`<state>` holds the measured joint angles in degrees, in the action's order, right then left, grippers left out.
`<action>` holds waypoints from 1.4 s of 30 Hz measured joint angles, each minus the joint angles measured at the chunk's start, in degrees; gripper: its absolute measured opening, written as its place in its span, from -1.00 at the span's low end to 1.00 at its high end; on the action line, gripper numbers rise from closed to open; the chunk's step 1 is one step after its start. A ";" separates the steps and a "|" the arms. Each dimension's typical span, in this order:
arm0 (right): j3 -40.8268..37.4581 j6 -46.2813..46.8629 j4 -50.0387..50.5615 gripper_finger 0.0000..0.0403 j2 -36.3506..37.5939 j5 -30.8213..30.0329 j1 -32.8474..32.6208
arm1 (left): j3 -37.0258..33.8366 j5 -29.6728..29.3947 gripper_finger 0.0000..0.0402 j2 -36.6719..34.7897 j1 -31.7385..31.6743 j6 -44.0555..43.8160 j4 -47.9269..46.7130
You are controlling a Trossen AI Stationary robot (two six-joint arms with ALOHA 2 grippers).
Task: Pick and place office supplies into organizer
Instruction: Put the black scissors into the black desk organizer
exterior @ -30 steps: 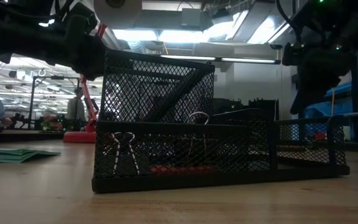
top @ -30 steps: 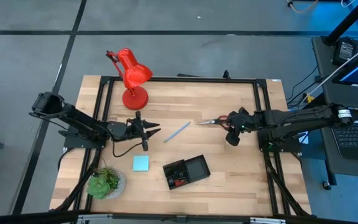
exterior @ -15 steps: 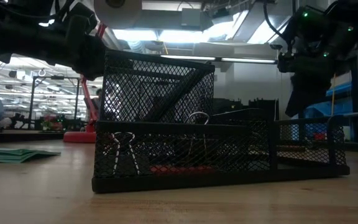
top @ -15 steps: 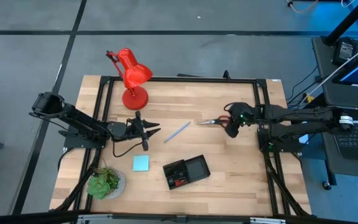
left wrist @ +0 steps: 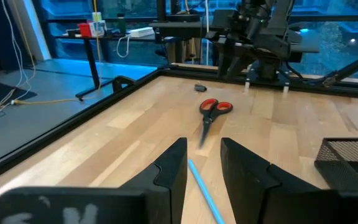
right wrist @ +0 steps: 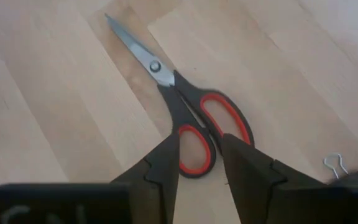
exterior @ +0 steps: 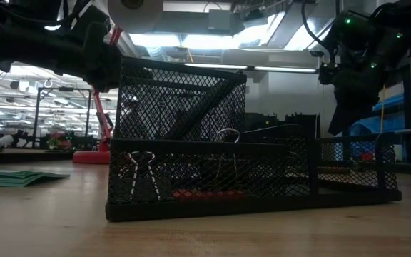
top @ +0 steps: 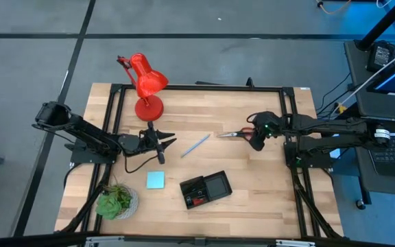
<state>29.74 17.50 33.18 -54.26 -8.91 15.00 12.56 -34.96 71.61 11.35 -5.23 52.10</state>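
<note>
The left gripper (top: 164,142) is hovering over the left-centre of the surface (top: 252,195), its fingers (left wrist: 173,171) parted with nothing between them, and the light blue pen (top: 195,145) is lying just ahead of them. A closing move from here is risking a miss: the pen is thin and lying flat, so the fingers may be rolling it aside instead of gripping it.

The light blue notepad (top: 156,180) is resting near the front, left of the organizer (top: 206,189). The organizer is standing at front centre. Its left compartment is holding binder clips (exterior: 143,171) and a small red piece (top: 196,202); its right, lower compartment is appearing bare as far as the views show.

The right gripper (top: 255,140) is poised directly above the red-handled scissors (right wrist: 185,121), fingers (right wrist: 163,165) released, straddling one handle loop without touching it. Descending off-centre is likely to push the scissors across the wood or pinch only the loop edge, letting the blades swing. A loose clip (right wrist: 334,165) is lying just beside the handles and could be caught.
</note>
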 joint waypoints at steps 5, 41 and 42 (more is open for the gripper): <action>0.00 2.00 -0.07 -0.24 0.00 -1.19 0.00 | 0.00 -0.02 -0.54 0.00 -0.01 0.00 0.00; 15.67 -30.18 10.45 -0.09 -24.99 1.97 3.09 | 0.02 -0.02 -0.54 0.00 0.00 0.00 -0.04; 15.67 -30.47 10.45 -0.09 -25.61 1.97 3.40 | 0.02 -0.02 -0.54 0.00 0.00 0.00 -0.04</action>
<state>45.41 -12.98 43.64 -79.87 -6.94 18.41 12.58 -34.98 71.61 11.35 -5.23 52.05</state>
